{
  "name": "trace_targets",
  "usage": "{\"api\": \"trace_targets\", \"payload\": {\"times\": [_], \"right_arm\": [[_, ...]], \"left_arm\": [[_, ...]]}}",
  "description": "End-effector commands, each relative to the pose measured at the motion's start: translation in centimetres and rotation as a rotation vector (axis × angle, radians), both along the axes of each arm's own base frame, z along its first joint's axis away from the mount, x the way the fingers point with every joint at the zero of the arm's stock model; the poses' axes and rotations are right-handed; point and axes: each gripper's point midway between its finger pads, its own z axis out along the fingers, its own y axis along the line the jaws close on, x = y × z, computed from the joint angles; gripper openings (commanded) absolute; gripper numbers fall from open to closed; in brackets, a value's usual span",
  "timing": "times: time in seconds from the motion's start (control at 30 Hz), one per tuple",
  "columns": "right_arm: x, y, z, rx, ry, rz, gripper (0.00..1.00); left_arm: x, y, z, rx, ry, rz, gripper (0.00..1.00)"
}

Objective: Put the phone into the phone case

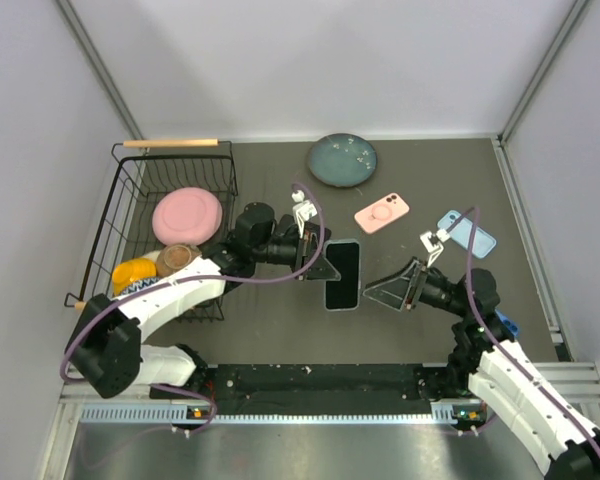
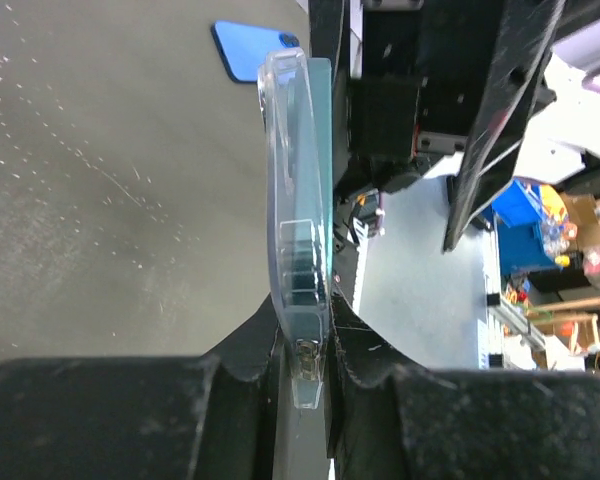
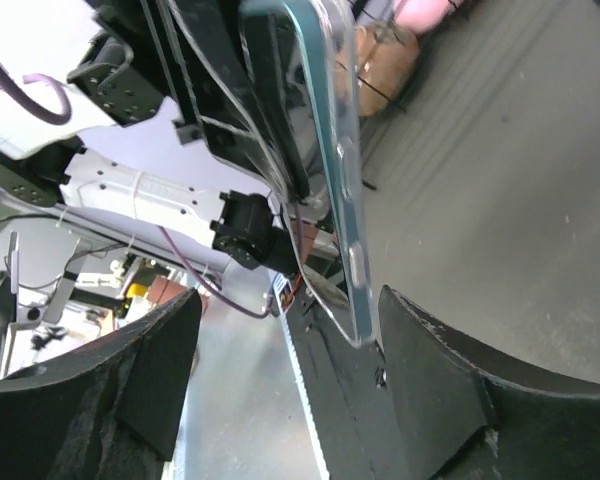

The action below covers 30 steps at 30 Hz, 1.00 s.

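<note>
While the phone [image 1: 342, 275] is held over mid-surface, screen upward in the top view, the case's left long edge is seen to be clamped by the left jaws, which are nearly shut on the clear rim alone. In the left wrist view the clear phone case [image 2: 283, 150] is seen edge-on, lying against the teal body of the phone on the side turned toward the surface [image 1: 430, 180]. The two are pressed flat together along the visible length. The right jaws are held apart, one finger on each side of the near corner of the case in the right wrist view, and no contact with it can be made out. The pair is raised well off the surface. As judged from this, the main step is largely done: the phone is lying in the case. Whether every corner has been snapped home is not shown, so a squeeze along the free edge and a set-down are probably what is left. A pink handset [image 1: 382, 213], a blue handset [image 1: 467, 233], a dark plate [image 1: 342, 160] and a wire rack [image 1: 130, 220] are noted well apart from the work.
</note>
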Motion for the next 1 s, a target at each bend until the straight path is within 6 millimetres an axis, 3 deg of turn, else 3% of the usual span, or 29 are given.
{"api": "trace_targets", "payload": {"times": [0.0, 0.27, 0.6, 0.7, 0.83, 0.97], "right_arm": [[0.1, 0.0, 4.2, 0.007, -0.161, 0.006, 0.75], [0.6, 0.7, 6.5, -0.010, -0.233, 0.054, 0.77], [2.2, 1.7, 7.7, -0.014, -0.303, 0.106, 0.70], [2.7, 2.0, 8.0, -0.010, -0.312, 0.112, 0.65], [2.6, 2.1, 8.3, -0.008, -0.342, 0.127, 0.50], [2.6, 2.2, 8.4, -0.013, -0.353, 0.135, 0.47]], "left_arm": [[-2.5, 0.9, 2.9, -0.076, -0.120, -0.132, 0.00], [-4.5, 1.4, 1.6, -0.078, -0.075, -0.226, 0.00], [-5.7, 1.3, 2.5, -0.150, -0.037, -0.306, 0.00], [-5.6, 1.1, 2.5, -0.152, -0.020, -0.308, 0.00], [-5.7, 1.1, 2.5, -0.160, -0.007, -0.305, 0.00], [-5.6, 1.0, 2.4, -0.160, 0.010, -0.300, 0.00]]}}
